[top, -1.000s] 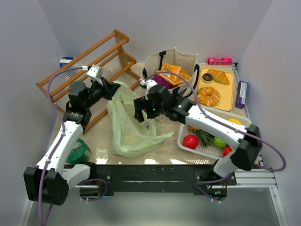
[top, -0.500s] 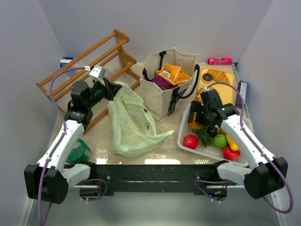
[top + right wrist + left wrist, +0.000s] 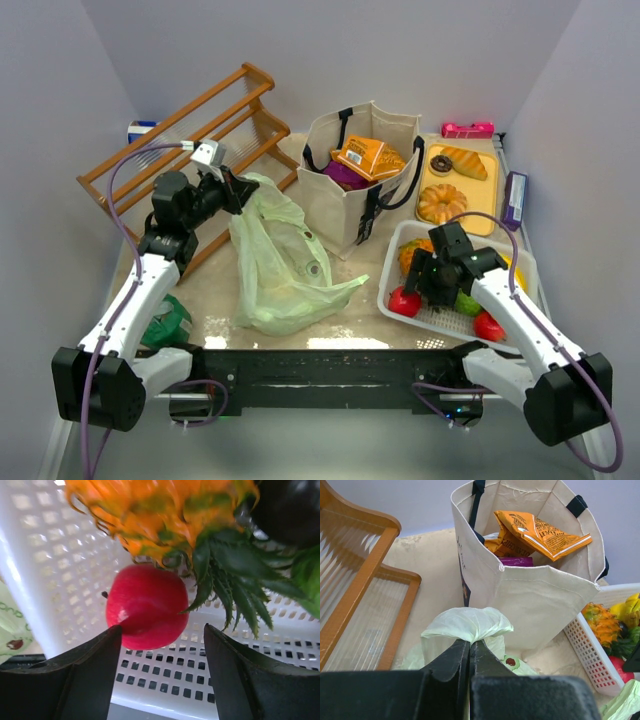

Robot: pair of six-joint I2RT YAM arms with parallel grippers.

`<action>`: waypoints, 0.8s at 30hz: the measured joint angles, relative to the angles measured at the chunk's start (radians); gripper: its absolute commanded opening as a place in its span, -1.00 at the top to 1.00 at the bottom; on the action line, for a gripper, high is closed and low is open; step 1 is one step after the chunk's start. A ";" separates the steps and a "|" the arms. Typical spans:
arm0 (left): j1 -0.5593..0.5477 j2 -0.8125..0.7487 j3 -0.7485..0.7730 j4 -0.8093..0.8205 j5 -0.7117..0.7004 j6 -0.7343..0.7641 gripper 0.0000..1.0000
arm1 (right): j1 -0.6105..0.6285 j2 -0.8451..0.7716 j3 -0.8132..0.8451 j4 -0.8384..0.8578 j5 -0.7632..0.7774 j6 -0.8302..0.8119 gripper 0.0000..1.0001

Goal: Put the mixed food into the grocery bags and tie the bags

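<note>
The left end effector [image 3: 469, 650] is clenched on a bunched fold of the green bag [image 3: 275, 262] and holds that edge up at the far left. The rest of the bag lies slumped on the bench [image 3: 212, 295], just left of the tote [image 3: 350, 205]. The tote stands upright at the far middle, with an orange packet [image 3: 368, 157] and a purple packet [image 3: 516, 560] showing in its mouth. The right end effector [image 3: 162, 645] hangs over the near left corner of the basket [image 3: 30, 580], jaws apart with the red apple [image 3: 142, 605] between them, not yet gripped. The pineapple [image 3: 165, 515] lies just beside the apple, its leaves reaching over the apple's right side. The apple looks hard, smooth and light, so it may slip or roll if pinched off-centre; a hold across its widest part, clear of the leaves, seems best. The bag film looks thin, limp and slippery and is likely to fall shut, so its mouth wants holding open by the rim or loop handles.
</note>
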 measured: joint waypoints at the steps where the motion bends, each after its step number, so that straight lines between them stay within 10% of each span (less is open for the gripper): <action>1: 0.000 0.000 0.000 0.000 0.000 0.000 1.00 | 0.000 0.002 -0.019 0.006 -0.018 0.011 -0.46; 12: 0.000 0.000 0.000 0.000 0.000 0.000 1.00 | -0.001 0.031 -0.121 0.167 -0.127 0.067 -0.52; 24: 0.000 0.000 0.000 -0.001 -0.003 0.000 1.00 | 0.000 -0.047 -0.099 0.104 -0.037 0.087 0.70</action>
